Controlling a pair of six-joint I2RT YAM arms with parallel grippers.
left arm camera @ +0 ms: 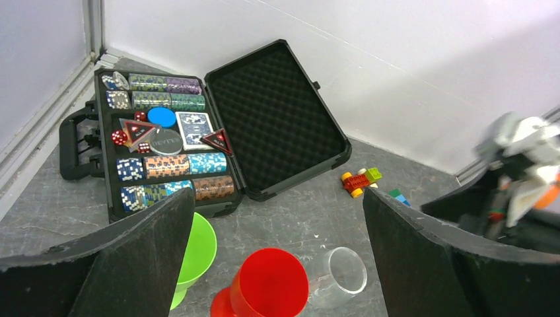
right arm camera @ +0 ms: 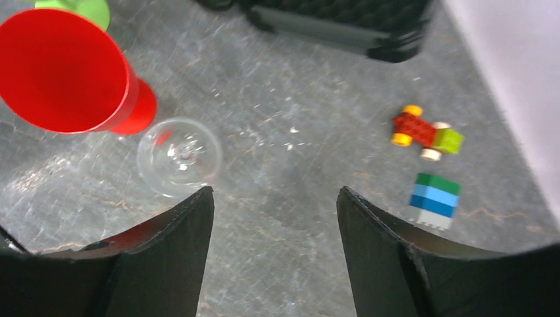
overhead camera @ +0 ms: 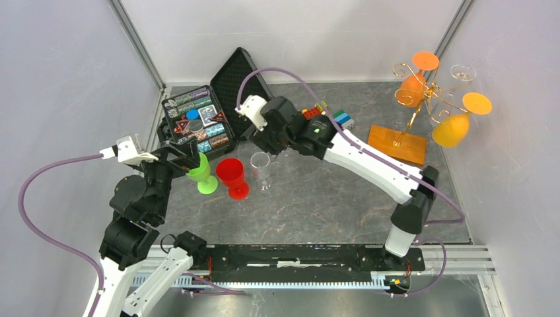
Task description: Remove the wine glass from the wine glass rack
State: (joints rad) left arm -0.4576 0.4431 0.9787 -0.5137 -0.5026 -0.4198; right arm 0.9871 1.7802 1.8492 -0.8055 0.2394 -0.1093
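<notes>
The wine glass rack (overhead camera: 422, 96) is a gold wire tree on an orange-brown wooden base (overhead camera: 396, 144) at the back right. Two orange glasses (overhead camera: 413, 84) (overhead camera: 452, 129) and a clear one (overhead camera: 463, 71) hang on it. On the table stand a green glass (overhead camera: 202, 174), a red glass (overhead camera: 232, 177) and a clear wine glass (overhead camera: 261, 169). My left gripper (overhead camera: 188, 160) is open and empty beside the green glass (left arm camera: 198, 247). My right gripper (overhead camera: 267, 145) is open and empty just behind the clear glass (right arm camera: 178, 155); both are far from the rack.
An open black case (overhead camera: 198, 119) of poker chips lies at the back left, lid (overhead camera: 239, 79) raised. A toy brick car (overhead camera: 312, 112) and stacked blocks (overhead camera: 343, 119) lie behind my right arm. White walls close in the table.
</notes>
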